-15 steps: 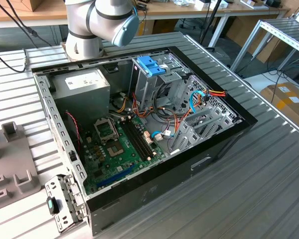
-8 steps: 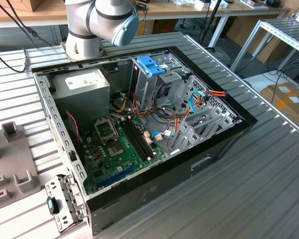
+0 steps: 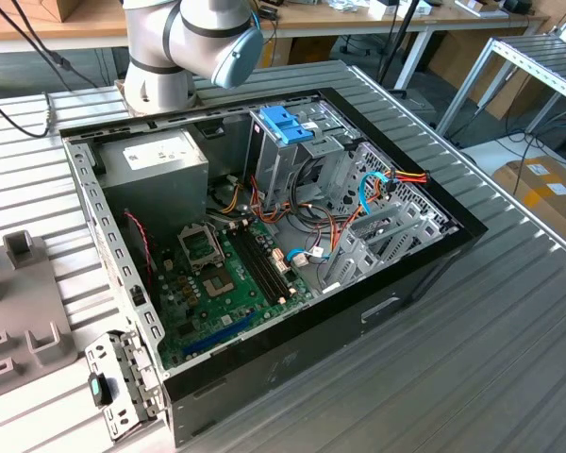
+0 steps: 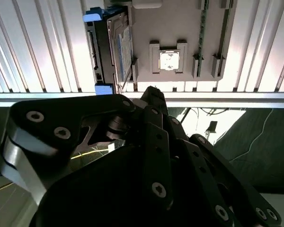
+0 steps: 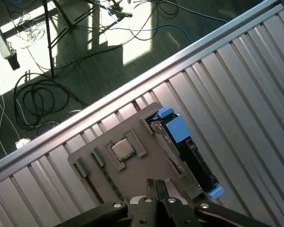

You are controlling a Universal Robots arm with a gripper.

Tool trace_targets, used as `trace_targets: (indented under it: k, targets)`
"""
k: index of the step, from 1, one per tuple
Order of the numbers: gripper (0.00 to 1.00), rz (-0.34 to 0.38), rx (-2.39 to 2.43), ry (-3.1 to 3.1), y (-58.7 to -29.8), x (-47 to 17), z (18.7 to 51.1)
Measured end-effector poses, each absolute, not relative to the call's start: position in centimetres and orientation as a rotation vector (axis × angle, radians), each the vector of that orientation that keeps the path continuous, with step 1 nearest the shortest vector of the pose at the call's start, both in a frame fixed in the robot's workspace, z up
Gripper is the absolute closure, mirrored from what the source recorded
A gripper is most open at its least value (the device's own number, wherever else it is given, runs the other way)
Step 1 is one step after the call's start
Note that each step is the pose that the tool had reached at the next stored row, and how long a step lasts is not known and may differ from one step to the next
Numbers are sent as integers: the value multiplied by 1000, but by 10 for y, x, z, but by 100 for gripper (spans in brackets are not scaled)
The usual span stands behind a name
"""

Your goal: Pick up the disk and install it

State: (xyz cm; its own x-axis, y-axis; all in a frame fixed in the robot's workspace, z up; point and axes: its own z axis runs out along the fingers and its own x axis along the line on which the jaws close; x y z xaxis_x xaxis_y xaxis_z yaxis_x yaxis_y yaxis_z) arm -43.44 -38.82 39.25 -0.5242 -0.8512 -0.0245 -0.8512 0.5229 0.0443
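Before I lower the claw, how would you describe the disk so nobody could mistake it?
In the first wrist view, find the ribbed metal table and the flat grey fixture plate near its edge. The disk sits along one side of that plate: a long dark slab with bright blue plastic at both ends, unlike the small square silvery chip in the plate's middle.

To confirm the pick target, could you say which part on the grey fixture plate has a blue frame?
The disk, at the plate's edge; the square chip sits in a grey holder.

Disk (image 5: 191,158) at edge of fixture plate (image 5: 156,165) w/ chip (image 5: 122,149) beside it, plate on slatted table (image 5: 246,85).
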Motion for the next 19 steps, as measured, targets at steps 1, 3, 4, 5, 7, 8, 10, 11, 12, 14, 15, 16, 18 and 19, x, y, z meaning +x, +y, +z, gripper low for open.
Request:
trace_targets:
  k: [1, 3, 4, 5, 7, 8, 10, 11, 12, 14, 15, 16, 18, 19]
  targets:
    - [89, -79, 1607, -2697, -388, -434, 392]
    - [89, -79, 1648, -2671, -388, -434, 392]
    - [89, -79, 1654, -2667, -388, -434, 392]
    - [89, -79, 1660, -2663, -388, -434, 392]
    - [89, -79, 1675, -2653, -388, -434, 392]
    - [89, -79, 1680, -2650, -388, -434, 392]
    - [89, -79, 1700, -2637, -388, -434, 392]
    - [89, -79, 1712, -2628, -388, -434, 392]
    - [89, -79, 1722, -2622, -388, -434, 392]
    - [89, -79, 1735, -2613, -388, -434, 392]
    - [89, -79, 1744, -2606, -388, -434, 392]
    - [89, -79, 1754, -2600, -388, -434, 392]
    - [89, -79, 1783, -2579, -388, -434, 392]
    - [89, -79, 1793, -2572, -388, -434, 392]
